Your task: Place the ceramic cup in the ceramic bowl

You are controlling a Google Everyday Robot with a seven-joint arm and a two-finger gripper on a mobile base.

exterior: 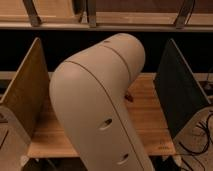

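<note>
Obs. One view only. The arm point(100, 100) fills the middle of it, a pale bent shell rising from the bottom edge and leaning left, then bending right at the top. I take the arm as my landmark.

Table point(147, 120): its wood top shows left of the arm, right of it and behind it. A wooden panel point(24, 92) stands on edge left of the arm, and a dark panel point(177, 90) stands right of it. A shelf point(135, 20) runs above the arm. Cables point(200, 135) lie on the floor to the arm's lower right, beyond the dark panel.

Gripper: not seen. I judge it sits behind the arm's upper end, over the table. Wide, narrow or holding something: I cannot tell.

Cup: not seen. Bowl: not seen. Either may be behind the arm. A small reddish spot point(129, 96) peeks out just right of the arm, but too little shows to name it.

Risks (my judgement):
- Any move from here is blind, because the arm covers the working area.
- Once the cup is held, letting go without the bowl in sight could drop it on wood, where it would chip or roll.
- Lowering could knock ceramic on ceramic at the bowl's rim.
- A sideways swing could strike either panel, since both stand near the arm.
</note>
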